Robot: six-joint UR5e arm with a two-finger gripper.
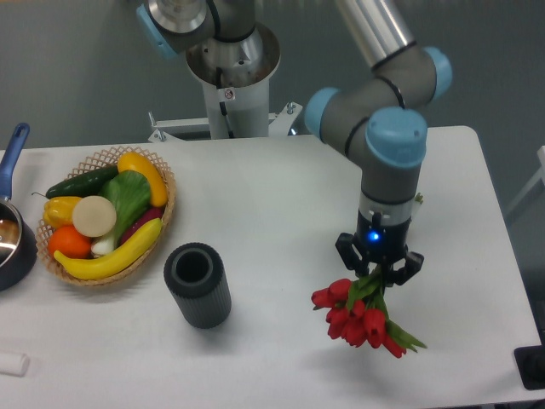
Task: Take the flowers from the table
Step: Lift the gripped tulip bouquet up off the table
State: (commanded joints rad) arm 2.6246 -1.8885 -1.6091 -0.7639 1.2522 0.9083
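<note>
Red tulips dangle head-down from the gripper [379, 271], whose jaws are pinched onto the green stems of the flowers [362, 316] above the front right part of the white worktop [272, 213]. The bunch appears lifted clear of the surface, its blooms hanging low and tilted toward the camera, so the grasp looks done and the pick-up all but complete; what seems to remain is raising the bunch a little higher and holding it steady. The arm descends from the upper right, with a blue light glowing at its wrist. To the left of the flowers, well apart, stands a dark ribbed cylinder [197, 285], upright with its open mouth up. Farther left sits a wicker basket [162, 223] of fruit and vegetables, and a dark pan with a blue handle [14, 232] is cut off by the left border. The worktop's front and right edges lie fairly near the hanging blooms, while open room spreads behind and to the left of the gripper, and straight up looks unobstructed.
</note>
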